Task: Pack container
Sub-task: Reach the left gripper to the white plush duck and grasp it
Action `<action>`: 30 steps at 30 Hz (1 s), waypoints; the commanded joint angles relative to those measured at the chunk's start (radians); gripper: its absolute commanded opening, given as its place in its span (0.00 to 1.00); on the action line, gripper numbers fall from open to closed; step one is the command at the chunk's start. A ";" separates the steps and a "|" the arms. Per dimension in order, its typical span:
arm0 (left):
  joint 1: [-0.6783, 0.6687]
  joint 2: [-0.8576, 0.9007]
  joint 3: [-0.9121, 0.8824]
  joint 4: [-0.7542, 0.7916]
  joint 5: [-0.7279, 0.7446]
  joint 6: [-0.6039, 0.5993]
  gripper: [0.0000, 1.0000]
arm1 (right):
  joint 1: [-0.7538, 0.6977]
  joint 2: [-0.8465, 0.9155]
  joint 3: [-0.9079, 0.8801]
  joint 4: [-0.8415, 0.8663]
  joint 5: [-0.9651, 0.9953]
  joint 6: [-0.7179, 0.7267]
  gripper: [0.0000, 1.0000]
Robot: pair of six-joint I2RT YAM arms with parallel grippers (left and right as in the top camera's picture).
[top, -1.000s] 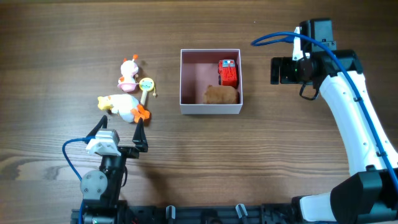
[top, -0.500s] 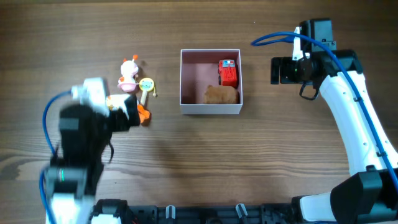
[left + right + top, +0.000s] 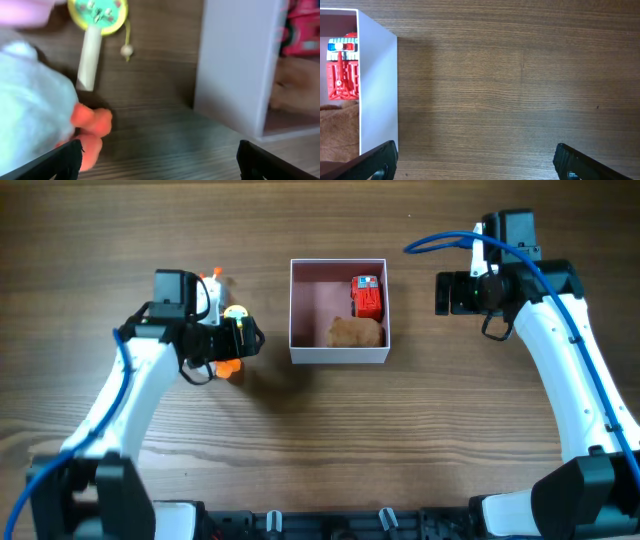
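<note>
Where left pincer point(image 3: 247, 340) gapes, container point(image 3: 338, 356) beside, apart.

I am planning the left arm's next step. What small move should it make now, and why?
Probably shift the open left tool sideways to centre it over the white duck before lowering. In the wrist view the duck lies off to one side, outside the container, which already holds a red truck and a brown toy.

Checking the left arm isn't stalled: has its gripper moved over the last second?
Yes. In the overhead view the left gripper has moved upward and rightward, ending much closer to the container's left wall.
</note>
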 commanded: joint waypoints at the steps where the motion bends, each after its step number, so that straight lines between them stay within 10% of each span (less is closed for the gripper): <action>1: 0.048 0.030 0.013 0.010 -0.072 -0.304 0.95 | 0.000 -0.016 0.018 0.003 0.014 0.017 0.99; 10: 0.070 0.025 0.013 0.012 -0.183 -0.455 1.00 | 0.000 -0.016 0.018 0.003 0.014 0.016 1.00; 23: 0.070 0.015 0.100 0.071 0.192 -0.446 1.00 | 0.000 -0.016 0.018 0.003 0.014 0.017 1.00; 30: 0.073 -0.056 0.182 -0.105 -0.188 -0.451 0.99 | 0.000 -0.016 0.018 0.004 0.014 0.017 1.00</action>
